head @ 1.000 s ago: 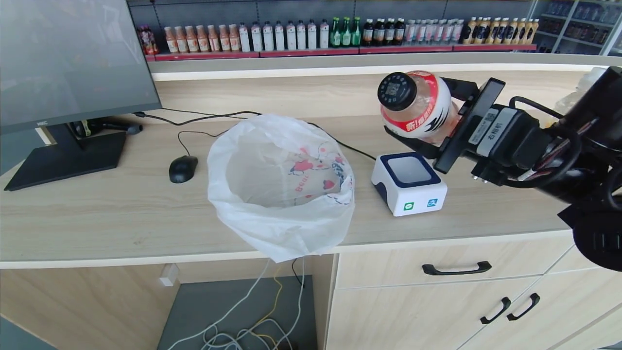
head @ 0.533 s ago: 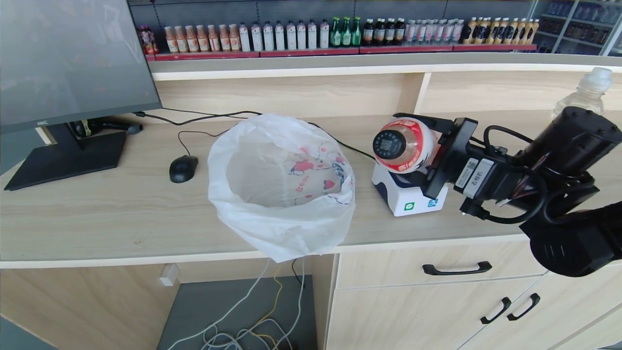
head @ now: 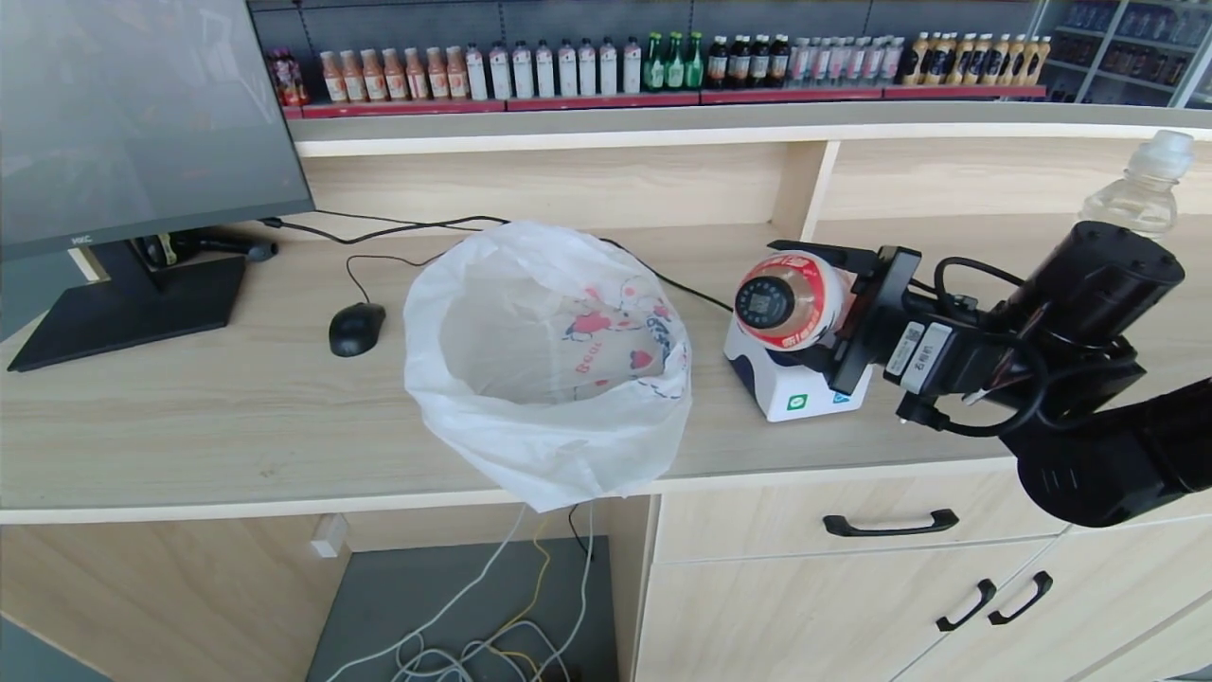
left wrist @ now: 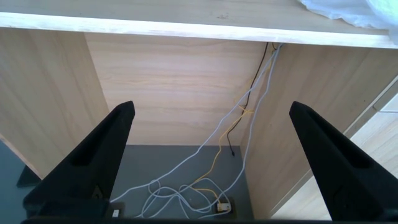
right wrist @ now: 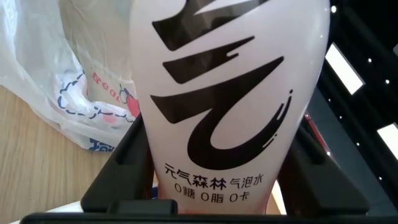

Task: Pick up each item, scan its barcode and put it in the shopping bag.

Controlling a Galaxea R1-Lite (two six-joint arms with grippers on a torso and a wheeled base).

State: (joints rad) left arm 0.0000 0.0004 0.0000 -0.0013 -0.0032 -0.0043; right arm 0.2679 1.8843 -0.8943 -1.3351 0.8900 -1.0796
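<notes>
We see the bottle [head: 791, 301] lying on its side in the air, its black cap turned towards the shopping bag [head: 544, 417] and its body directly above the scanner [head: 791, 393]. Whether the bottle touches the scanner's top we cannot tell. The right gripper [head: 816, 301] has its fingers clamped on the bottle's body, one above and one below. In the right wrist view, the pale bottle [right wrist: 230, 112] with black strokes on its label sits between the two dark fingers, and the bag [right wrist: 81, 93] lies beyond it.

The scanner is a small white box with a dark blue top, and it stands on the tabletop [head: 189, 417] just beside the bag. The bag is white plastic with red and blue print. It stands open at the tabletop's front edge, with its lower part hanging over that edge.

The left gripper [left wrist: 208, 155] is below the tabletop's edge, its fingers spread wide with nothing between them, facing loose cables [left wrist: 211, 180] on the floor.

Farther along the tabletop are a black mouse [head: 356, 329] and a monitor [head: 133, 114] on a black stand. A clear bottle [head: 1136, 189] stands behind the right arm. Drawers [head: 852, 516] with black handles sit under the scanner. A shelf of drinks [head: 606, 66] runs along the back wall.
</notes>
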